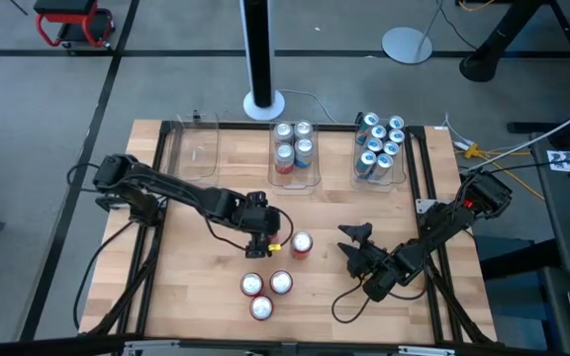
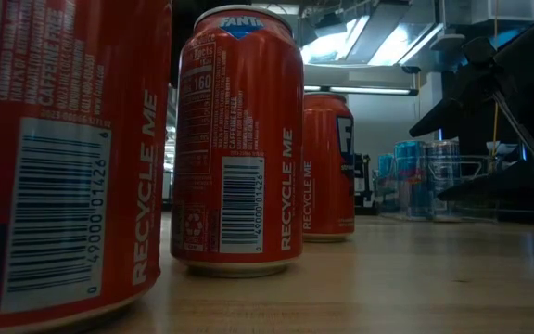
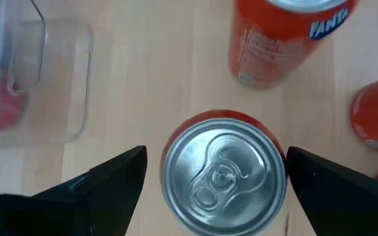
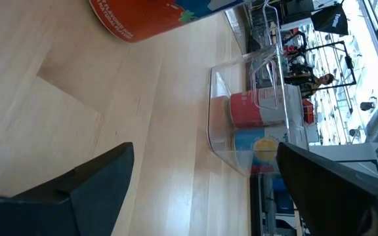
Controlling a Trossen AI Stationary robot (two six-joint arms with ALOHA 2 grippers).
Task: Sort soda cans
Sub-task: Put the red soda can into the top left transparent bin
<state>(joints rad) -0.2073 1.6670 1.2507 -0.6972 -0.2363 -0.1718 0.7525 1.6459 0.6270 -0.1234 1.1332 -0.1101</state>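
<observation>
A red soda can (image 3: 223, 174) with a silver top stands upright on the table between the open fingers of my left gripper (image 3: 215, 164). The fingers point steeply down on either side of it, close to its wall. In the high view my left gripper (image 1: 265, 240) hides this can. Another red can (image 1: 301, 244) stands just right of it, and three more (image 1: 264, 291) stand nearer the front edge. My right gripper (image 1: 354, 242) waits open, low over the table's right part, with nothing between its fingers (image 4: 104, 177).
Three clear bins stand along the far edge. The left one (image 1: 194, 148) holds nothing, the middle one (image 1: 295, 176) holds red and blue cans, and the right one (image 1: 379, 180) holds blue cans. Bare wood (image 1: 196, 287) lies at the near left.
</observation>
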